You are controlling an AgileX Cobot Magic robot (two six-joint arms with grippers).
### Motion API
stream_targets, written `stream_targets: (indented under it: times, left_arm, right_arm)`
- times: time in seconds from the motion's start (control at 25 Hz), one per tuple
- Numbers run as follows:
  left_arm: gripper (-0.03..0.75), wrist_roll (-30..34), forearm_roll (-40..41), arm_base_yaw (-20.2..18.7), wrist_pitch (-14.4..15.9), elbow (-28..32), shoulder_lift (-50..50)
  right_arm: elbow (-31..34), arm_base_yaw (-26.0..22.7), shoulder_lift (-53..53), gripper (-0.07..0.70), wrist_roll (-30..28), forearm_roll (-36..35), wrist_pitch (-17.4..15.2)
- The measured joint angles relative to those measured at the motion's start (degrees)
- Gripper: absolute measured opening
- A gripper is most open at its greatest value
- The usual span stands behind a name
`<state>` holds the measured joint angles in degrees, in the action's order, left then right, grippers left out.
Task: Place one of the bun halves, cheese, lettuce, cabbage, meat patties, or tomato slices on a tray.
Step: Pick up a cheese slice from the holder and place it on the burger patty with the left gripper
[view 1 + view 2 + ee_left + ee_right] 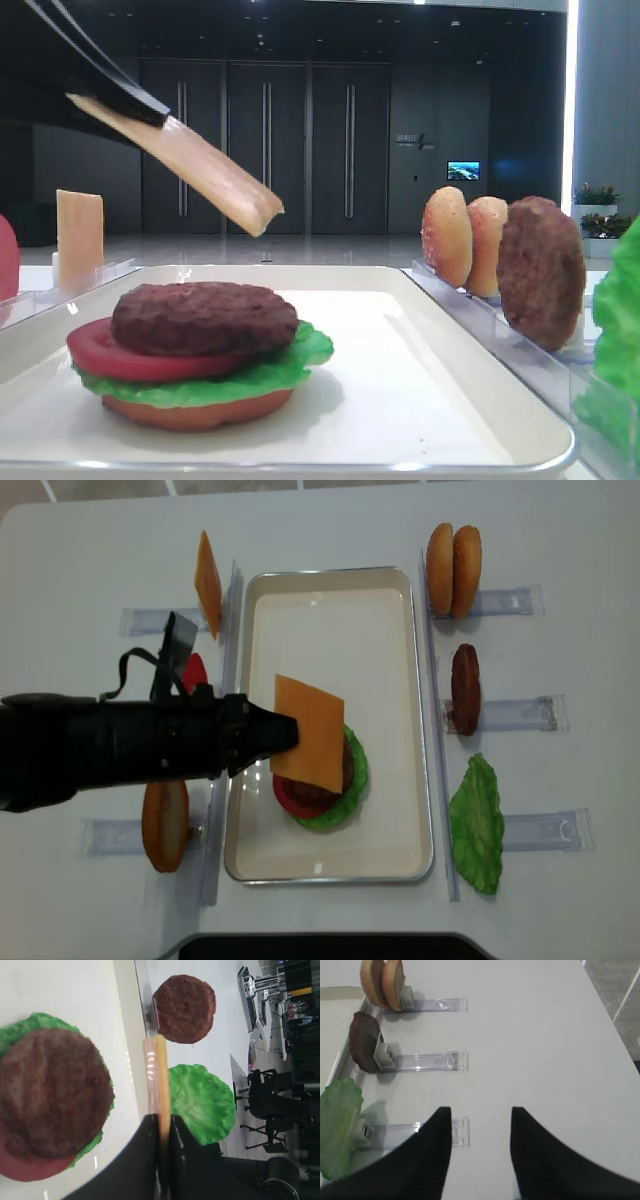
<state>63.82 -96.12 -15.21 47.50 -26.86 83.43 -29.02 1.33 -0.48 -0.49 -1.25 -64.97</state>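
My left gripper (287, 734) is shut on one edge of a pale orange cheese slice (312, 732). The slice hangs tilted in the air above a stack on the white tray (330, 600). The stack is a bun half (195, 410), lettuce (290, 368), a tomato slice (100, 350) and a meat patty (205, 315) on top. In the left wrist view the cheese (156, 1072) runs edge-on out from between the fingers, to the right of the patty (50, 1092). My right gripper (481, 1110) stands open and empty over bare table.
Clear rack strips flank the tray. On the left stand a second cheese slice (207, 583), a tomato slice (195, 670) and a bun half (165, 825). On the right are two bun halves (453, 556), a patty (465, 688) and a lettuce leaf (478, 823).
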Motion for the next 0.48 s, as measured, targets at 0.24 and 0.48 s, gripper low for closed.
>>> stream_targets:
  times: [0.24, 0.48]
  left_arm:
    - [0.024, 1.25, -0.47, 0.0, 1.05, 0.0, 3.74]
    - [0.024, 1.54, -0.73, 0.0, -1.69, 0.0, 3.75]
  right_arm:
    - [0.0, 0.0, 0.0, 0.274, 0.0, 0.0, 0.0]
    - [0.0, 0.0, 0.0, 0.274, 0.0, 0.0, 0.0]
